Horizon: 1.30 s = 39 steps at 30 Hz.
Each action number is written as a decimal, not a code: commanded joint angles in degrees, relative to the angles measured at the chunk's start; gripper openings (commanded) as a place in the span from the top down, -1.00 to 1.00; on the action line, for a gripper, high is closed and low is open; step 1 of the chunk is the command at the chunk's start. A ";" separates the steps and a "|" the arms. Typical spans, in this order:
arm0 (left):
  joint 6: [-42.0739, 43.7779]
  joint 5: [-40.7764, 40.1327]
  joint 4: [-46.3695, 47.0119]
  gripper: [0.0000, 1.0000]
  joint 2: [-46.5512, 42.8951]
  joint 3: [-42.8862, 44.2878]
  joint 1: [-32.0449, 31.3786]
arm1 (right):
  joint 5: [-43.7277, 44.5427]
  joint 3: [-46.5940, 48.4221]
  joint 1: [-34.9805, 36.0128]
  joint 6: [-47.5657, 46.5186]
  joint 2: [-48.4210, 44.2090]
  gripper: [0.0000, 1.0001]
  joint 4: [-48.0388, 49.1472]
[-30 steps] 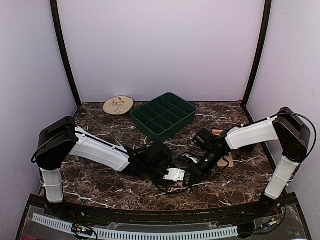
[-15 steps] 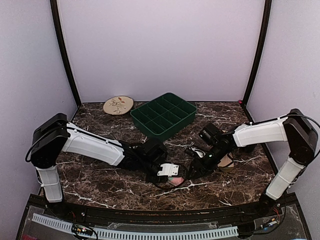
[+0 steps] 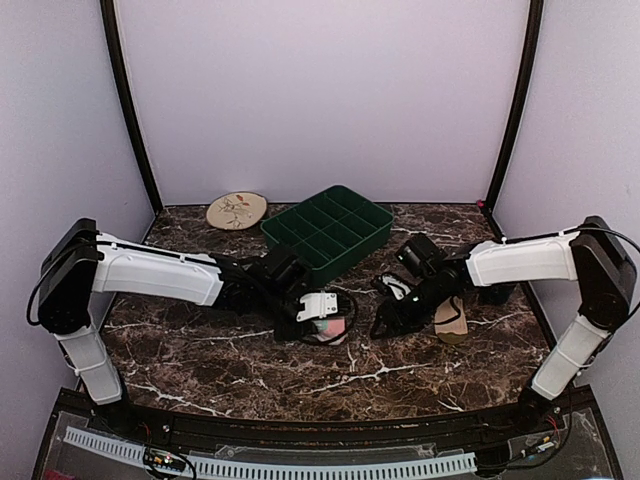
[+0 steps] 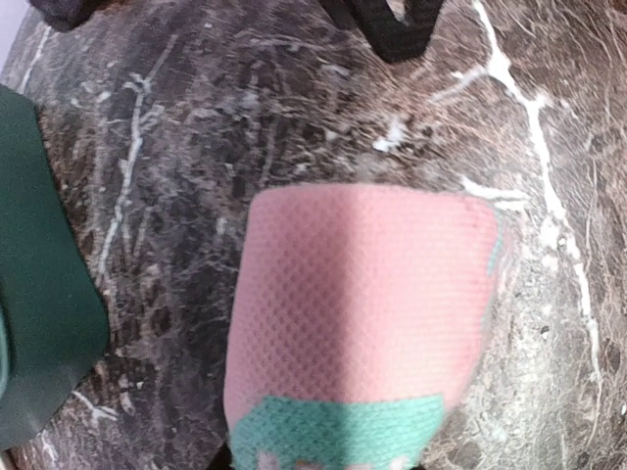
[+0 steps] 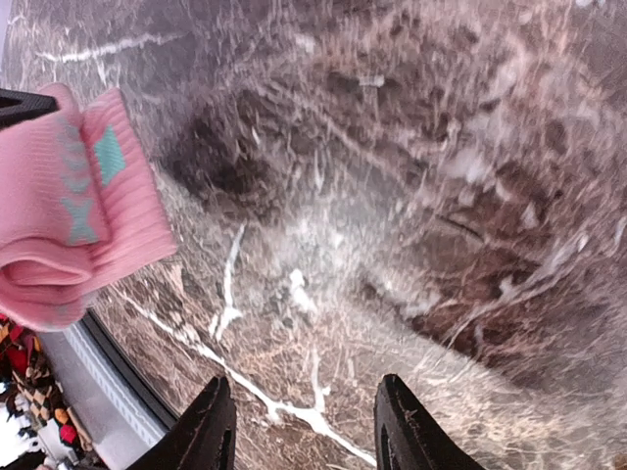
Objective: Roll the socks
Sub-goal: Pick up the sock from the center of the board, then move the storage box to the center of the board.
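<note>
1. Your marble table [image 3: 200, 370] carries the whole job. The green tray [image 3: 328, 228] at the back plays no visible part.
2. The tan sock [image 3: 451, 320] lies flat and unrolled beside your right arm, so that half is left to do.
3. The pink sock [image 4: 362, 313] is bunched into a compact roll near the table's middle, so that half looks about done.
4. Your left gripper [image 3: 325, 325] pinches the pink roll, jaws narrowed on the fabric.
5. Your right gripper [image 5: 306, 436] stands spread just beside the roll, nothing between its fingers.

One pink sock [image 4: 362, 294], one tan sock [image 3: 451, 318], one green tray [image 3: 365, 245], one plate [image 3: 237, 210]
</note>
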 commanded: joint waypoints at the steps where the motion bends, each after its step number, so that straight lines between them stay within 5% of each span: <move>1: -3.46 -3.32 -0.61 1.00 -5.22 4.13 2.89 | 3.38 2.98 -0.41 0.90 -1.51 0.06 2.27; 11: -5.88 -17.60 -2.65 1.00 0.63 21.68 13.03 | 6.78 6.09 -0.21 1.61 -1.97 0.06 5.31; 19: -8.19 -18.59 1.88 1.00 9.34 31.50 22.47 | 11.25 16.79 1.12 0.87 4.62 0.06 4.37; 25: -13.49 -19.40 6.43 1.00 14.80 31.35 26.24 | 17.98 30.47 2.07 -1.41 15.05 0.07 7.22; 39: -21.12 -14.87 10.22 1.00 12.59 25.56 29.43 | 29.03 74.18 2.68 -4.50 44.84 0.05 -15.26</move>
